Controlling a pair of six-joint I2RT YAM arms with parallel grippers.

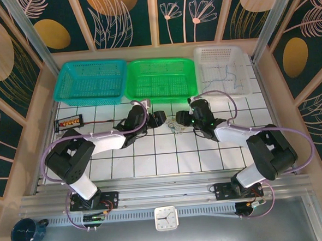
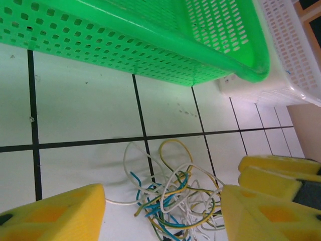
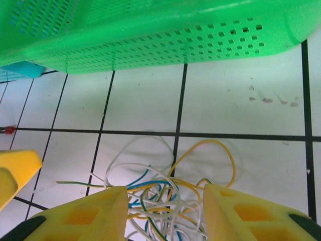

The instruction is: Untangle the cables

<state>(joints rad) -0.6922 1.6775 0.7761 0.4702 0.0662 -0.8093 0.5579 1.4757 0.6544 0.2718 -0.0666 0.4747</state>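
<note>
The cables (image 1: 177, 125) lie as a loose tangled clump of thin blue, yellow and white wires on the tiled table, just in front of the green basket. My left gripper (image 1: 163, 119) and right gripper (image 1: 188, 119) face each other across it. In the left wrist view the clump (image 2: 175, 201) sits between the widely spread yellow fingers (image 2: 55, 216) of the left gripper (image 2: 163, 216). In the right wrist view the wires (image 3: 165, 196) fill the narrower gap of the right gripper (image 3: 165, 216), whose fingers (image 3: 246, 216) stand apart and do not pinch them.
Along the back stand a teal basket (image 1: 91, 81), a green basket (image 1: 160, 79) and a white basket (image 1: 223, 67) holding a few thin wires. A small black part (image 1: 68, 123) lies at the left. A clock (image 1: 166, 218) and a mug (image 1: 27, 231) sit at the near edge.
</note>
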